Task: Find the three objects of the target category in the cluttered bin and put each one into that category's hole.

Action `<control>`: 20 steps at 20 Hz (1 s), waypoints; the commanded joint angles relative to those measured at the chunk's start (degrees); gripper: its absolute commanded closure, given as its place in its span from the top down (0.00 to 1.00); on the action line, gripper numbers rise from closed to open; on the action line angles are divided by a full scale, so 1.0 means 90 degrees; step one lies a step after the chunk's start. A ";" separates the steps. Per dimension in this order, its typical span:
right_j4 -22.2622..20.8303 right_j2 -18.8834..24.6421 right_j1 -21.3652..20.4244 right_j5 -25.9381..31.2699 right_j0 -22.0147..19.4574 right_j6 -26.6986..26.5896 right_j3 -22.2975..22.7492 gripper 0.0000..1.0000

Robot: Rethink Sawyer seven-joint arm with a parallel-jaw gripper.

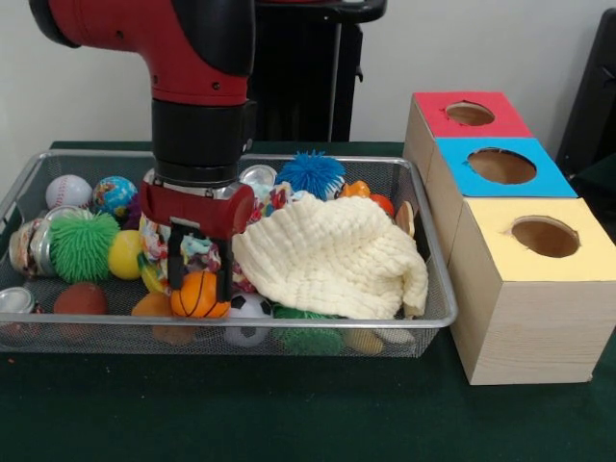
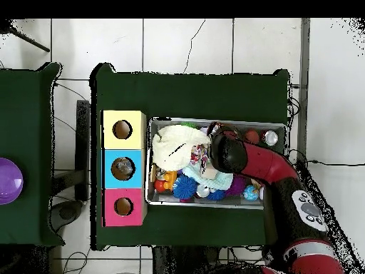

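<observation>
Little free room in the wire bin; my gripper fingers straddle, open, the small basketball beside the cream cloth.

Plain off-white wall across the upper frame; dark green cloth-covered table below. Overhead: pale tiled floor, second green table at left edge.

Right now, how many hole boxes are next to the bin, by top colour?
Red-topped box: 1
Blue-topped box: 1
Yellow-topped box: 1
Total: 3
</observation>
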 commanded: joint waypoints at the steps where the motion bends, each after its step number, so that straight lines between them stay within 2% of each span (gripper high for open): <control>1: -0.0086 0.0940 0.0331 0.1378 -0.0060 -0.0338 0.0288 1.00; 4: -0.0104 0.0898 0.0411 0.1636 0.0015 -0.0384 0.0182 1.00; 15: -0.0192 0.0452 0.0337 0.1678 0.0443 0.0003 0.0153 1.00; 20: -0.0231 -0.0727 -0.0037 0.2546 0.1373 0.0518 -0.0113 1.00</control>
